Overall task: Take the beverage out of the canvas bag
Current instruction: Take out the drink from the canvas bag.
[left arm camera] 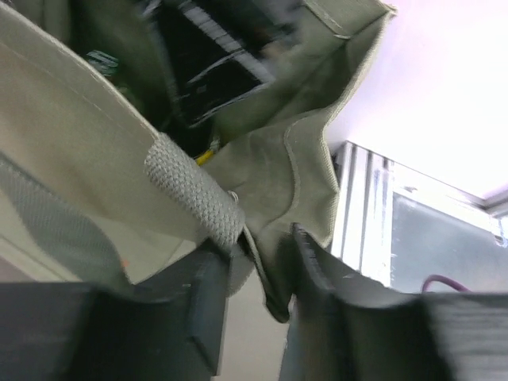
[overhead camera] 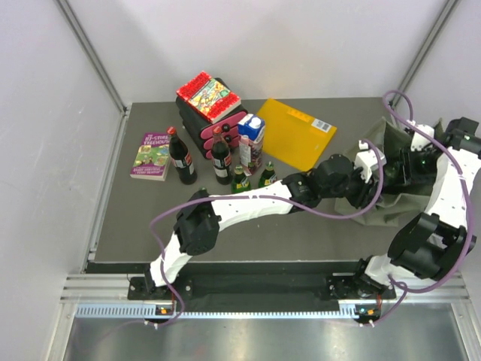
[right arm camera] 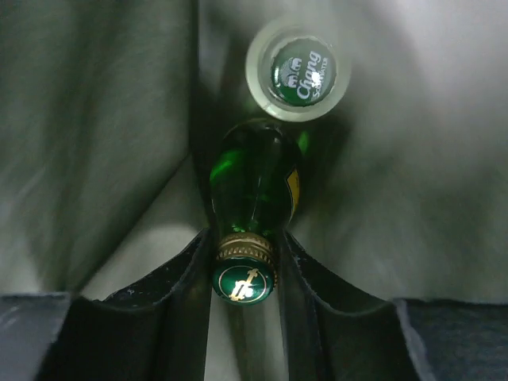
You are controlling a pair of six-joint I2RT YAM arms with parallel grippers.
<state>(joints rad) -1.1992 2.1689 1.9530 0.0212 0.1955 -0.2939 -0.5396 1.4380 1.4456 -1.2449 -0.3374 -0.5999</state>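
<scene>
Inside the canvas bag [overhead camera: 394,201], at the table's right side, the right gripper [right arm camera: 244,242] has its jaws closed on the neck of a green bottle [right arm camera: 254,178], just under the gold-crested cap. A second bottle [right arm camera: 302,70] with a green cap stands touching it. At the bag's rim, the left gripper [left arm camera: 255,246] has its jaws either side of the hem beside a webbing strap [left arm camera: 194,194]; we cannot tell whether they press the cloth. We judge the bottle to be glass: rigid, smooth, probably heavy if full, and breakable. The ridge below the cap looks like the surest hold, since the glass could slide through a lower grip. The floppy cloth may drag on a lift.
</scene>
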